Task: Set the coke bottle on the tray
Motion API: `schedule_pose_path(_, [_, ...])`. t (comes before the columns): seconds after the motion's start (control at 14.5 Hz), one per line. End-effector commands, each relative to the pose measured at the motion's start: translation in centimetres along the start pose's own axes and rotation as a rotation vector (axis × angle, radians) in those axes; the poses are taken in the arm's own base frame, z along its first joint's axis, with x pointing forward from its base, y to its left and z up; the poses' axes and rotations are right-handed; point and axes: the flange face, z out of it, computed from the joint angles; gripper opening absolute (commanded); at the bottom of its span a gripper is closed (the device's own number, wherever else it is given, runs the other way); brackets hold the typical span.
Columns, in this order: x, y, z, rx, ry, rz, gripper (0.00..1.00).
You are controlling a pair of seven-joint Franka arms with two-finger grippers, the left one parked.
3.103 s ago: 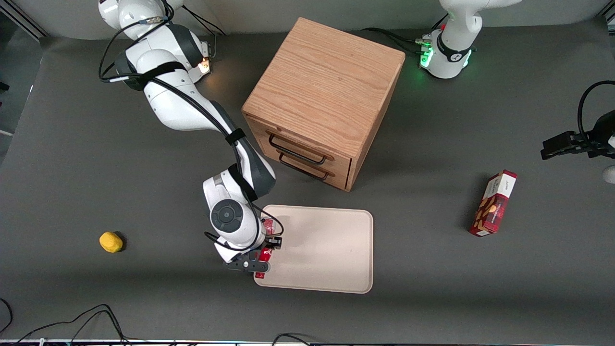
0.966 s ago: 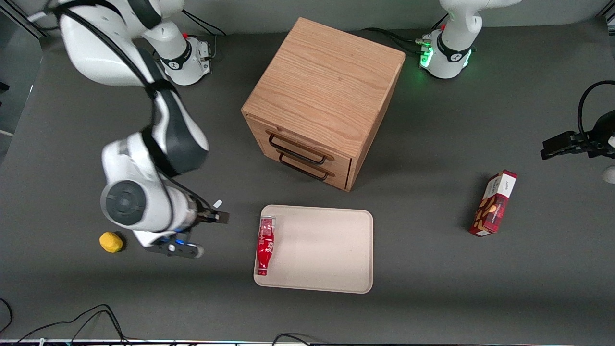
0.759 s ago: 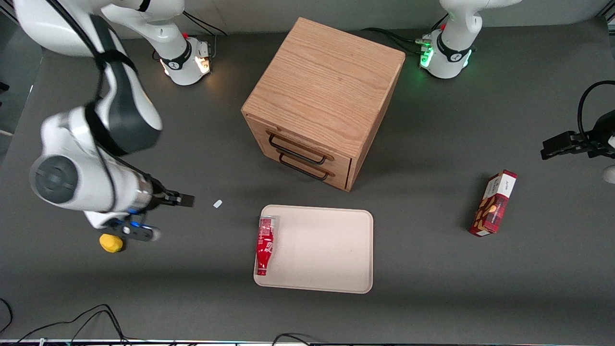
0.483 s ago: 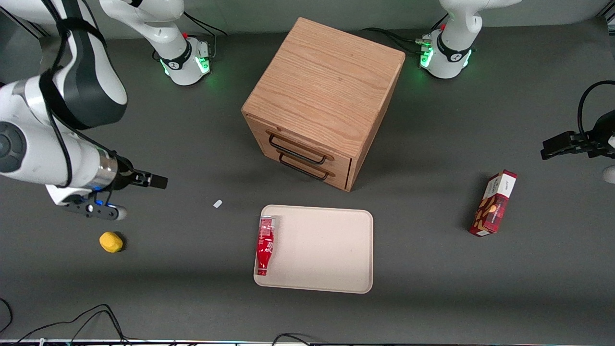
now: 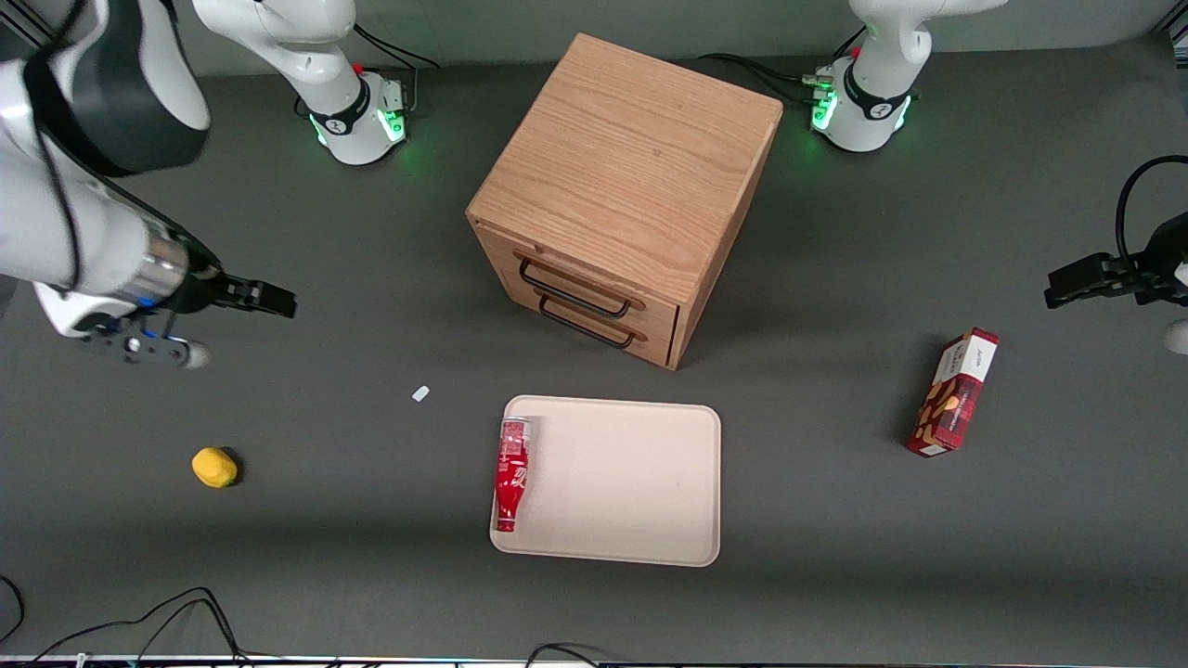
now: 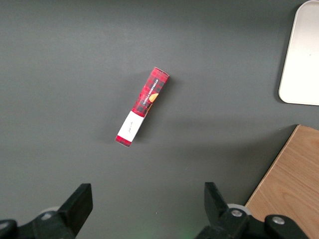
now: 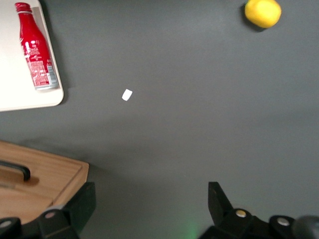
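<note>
The red coke bottle [image 5: 511, 471] lies on its side on the pale beige tray [image 5: 631, 482], along the tray's edge toward the working arm's end of the table, with its neck nearer the front camera. It also shows in the right wrist view [image 7: 36, 56] on the tray [image 7: 15, 84]. My right gripper [image 5: 269, 301] is open and empty. It hangs high above the bare table, far from the tray toward the working arm's end. Its fingers [image 7: 82, 201] stand wide apart with nothing between them.
A wooden two-drawer cabinet [image 5: 622, 186] stands farther from the front camera than the tray. A yellow lemon [image 5: 214, 467] and a small white scrap [image 5: 420, 393] lie on the table. A red snack box [image 5: 956, 394] lies toward the parked arm's end.
My gripper let go of the bottle on the tray, then rose and swung away toward the working arm's end. The bottle stays still on the tray.
</note>
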Motion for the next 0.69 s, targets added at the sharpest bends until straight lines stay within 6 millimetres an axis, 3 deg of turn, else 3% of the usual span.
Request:
schedule_pose_path(0.0, [-2.4, 2.6, -2.0, 0.026, 0.011, -0.075, 1.00])
schedule_pose_path(0.21, [-2.9, 3.8, -3.2, 0.043, 0.022, -0.105, 1.00])
schedule_pose_path(0.62, [-2.4, 4.5, -3.6, 0.048, 0.028, -0.089, 1.00])
